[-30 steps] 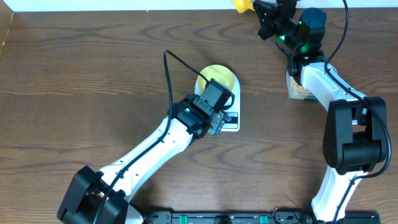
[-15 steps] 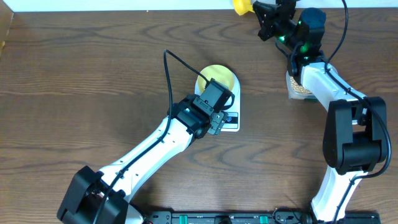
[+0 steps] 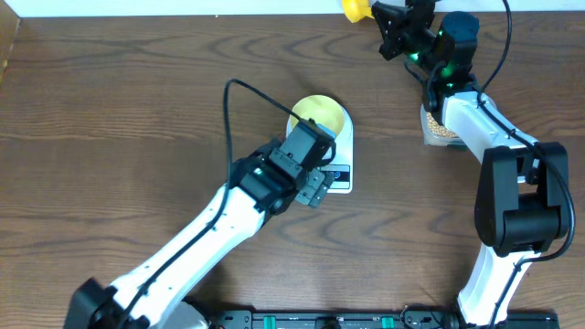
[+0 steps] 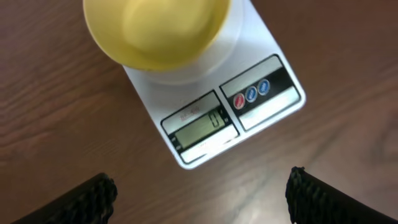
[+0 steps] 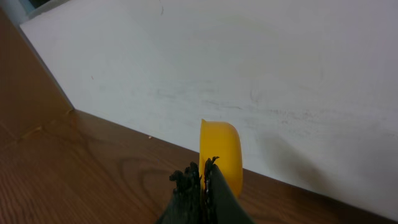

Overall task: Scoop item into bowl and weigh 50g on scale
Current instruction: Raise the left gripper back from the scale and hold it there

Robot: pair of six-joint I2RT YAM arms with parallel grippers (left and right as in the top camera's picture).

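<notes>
A "0" on the display (image 4: 200,129) of the scale (image 4: 186,93)

The left arm (image 3: 206,233) reaches diagonally from the near edge toward the middle of the worktop (image 3: 110,110), wrist angled downward. The left claw (image 4: 200,186) is spread wide, its two black fingers (image 4: 93,199) far apart and gripping nothing. The right arm (image 3: 475,119) stretches to the far edge, where the right claw (image 5: 202,169) is clamped on a yellow scoop (image 5: 222,152).
</notes>
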